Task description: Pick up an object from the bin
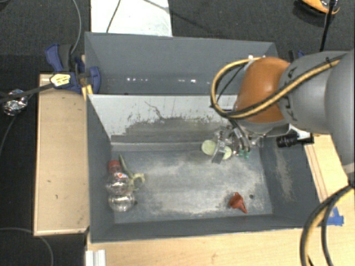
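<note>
My gripper (226, 150) hangs over the back right part of the bin floor, under the orange wrist cover. A small pale green round thing (209, 147) sits right at its fingertips, on their left side. A small green piece (244, 153) shows just to the right of the fingers. Whether either one is between the fingers is hidden by the gripper's own body.
A small red wedge-shaped piece (238, 202) lies near the front right of the bin. At the front left lies a clear plastic bottle (120, 190) with a red cap, with a pale yellow-green stick-like thing (131, 176) across it.
</note>
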Controlling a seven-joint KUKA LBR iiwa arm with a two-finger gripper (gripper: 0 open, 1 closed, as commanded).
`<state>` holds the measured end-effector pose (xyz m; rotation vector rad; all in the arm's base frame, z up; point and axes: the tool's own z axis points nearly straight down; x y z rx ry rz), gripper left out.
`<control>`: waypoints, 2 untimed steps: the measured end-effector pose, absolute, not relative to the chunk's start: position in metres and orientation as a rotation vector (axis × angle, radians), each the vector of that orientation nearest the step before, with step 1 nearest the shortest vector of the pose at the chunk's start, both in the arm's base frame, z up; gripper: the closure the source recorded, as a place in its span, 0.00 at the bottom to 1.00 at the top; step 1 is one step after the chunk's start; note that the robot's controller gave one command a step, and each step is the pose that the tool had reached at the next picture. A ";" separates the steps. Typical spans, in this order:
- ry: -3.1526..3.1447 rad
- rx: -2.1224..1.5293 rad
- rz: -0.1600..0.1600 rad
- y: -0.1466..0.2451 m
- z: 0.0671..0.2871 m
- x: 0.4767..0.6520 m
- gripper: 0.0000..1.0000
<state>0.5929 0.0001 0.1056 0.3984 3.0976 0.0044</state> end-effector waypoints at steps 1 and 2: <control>3.098 0.397 0.004 0.000 0.113 0.593 1.00; 3.101 0.396 0.004 0.000 0.123 0.592 1.00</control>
